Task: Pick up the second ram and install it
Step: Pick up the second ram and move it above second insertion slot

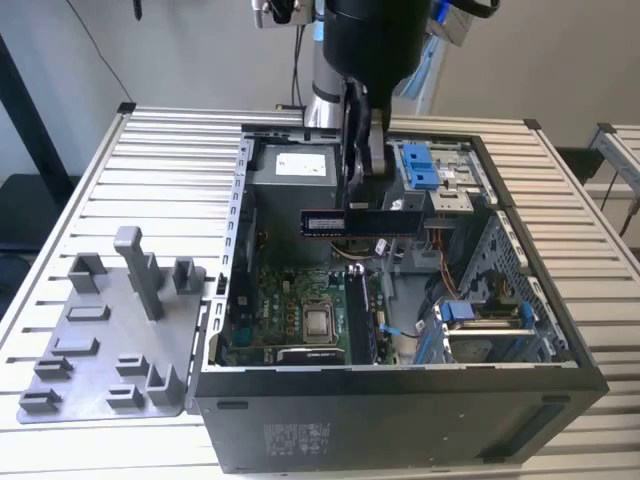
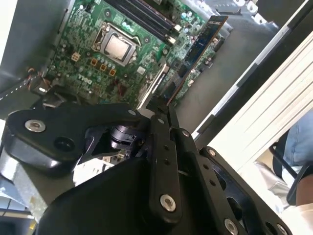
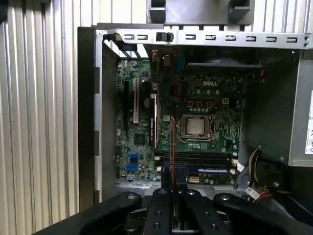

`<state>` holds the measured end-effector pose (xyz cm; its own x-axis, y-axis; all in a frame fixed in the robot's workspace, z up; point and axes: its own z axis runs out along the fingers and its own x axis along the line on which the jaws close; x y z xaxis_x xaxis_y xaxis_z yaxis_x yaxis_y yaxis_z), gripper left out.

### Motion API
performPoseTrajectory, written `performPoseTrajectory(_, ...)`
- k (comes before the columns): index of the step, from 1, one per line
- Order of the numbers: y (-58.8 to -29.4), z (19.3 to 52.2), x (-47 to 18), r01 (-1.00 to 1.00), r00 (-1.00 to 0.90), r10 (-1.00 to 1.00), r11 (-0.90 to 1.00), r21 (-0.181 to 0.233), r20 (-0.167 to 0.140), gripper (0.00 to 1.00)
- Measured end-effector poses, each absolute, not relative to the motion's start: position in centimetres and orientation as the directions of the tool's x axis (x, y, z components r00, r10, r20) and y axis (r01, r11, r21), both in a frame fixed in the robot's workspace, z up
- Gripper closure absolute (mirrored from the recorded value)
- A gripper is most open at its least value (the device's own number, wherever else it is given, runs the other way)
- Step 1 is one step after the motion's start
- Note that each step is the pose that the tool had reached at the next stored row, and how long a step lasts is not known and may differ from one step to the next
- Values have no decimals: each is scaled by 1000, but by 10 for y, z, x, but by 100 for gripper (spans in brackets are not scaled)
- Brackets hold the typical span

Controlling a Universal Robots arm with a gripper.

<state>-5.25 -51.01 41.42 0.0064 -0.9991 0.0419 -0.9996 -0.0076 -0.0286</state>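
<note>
Exterior view: claw (image 1: pixel 362 203) clamped on the second ram (image 1: pixel 328 222), held level above the open computer case (image 1: pixel 400 420).
Light, stiff but fragile board, I judge; best pinched mid-length near its upper edge, clear of the contacts.

Dark second ram (image 1: pixel 362 222) — green motherboard (image 3: pixel 142 134), grey tray (image 1: pixel 95 318), black case (image 1: pixel 400 420).

The arm (image 1: pixel 325 98) is coming in from above, with its black wrist (image 1: pixel 374 40) pointing straight down. The gripper (image 1: pixel 362 196) is hanging vertically below the wrist, and its fingers (image 1: pixel 352 150) are closing on the top edge of the second ram (image 1: pixel 365 222), holding the stick level and edge-up. In the second wrist view, the fingers (image 2: pixel 159 147) are pressing together while the black linkage bars are spreading out to either side.
</note>
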Motion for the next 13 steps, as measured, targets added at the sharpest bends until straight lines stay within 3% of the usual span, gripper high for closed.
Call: performPoseTrajectory(13, -510, 414, 4, -1000, 5, -999, -6, -29, 42, 86)
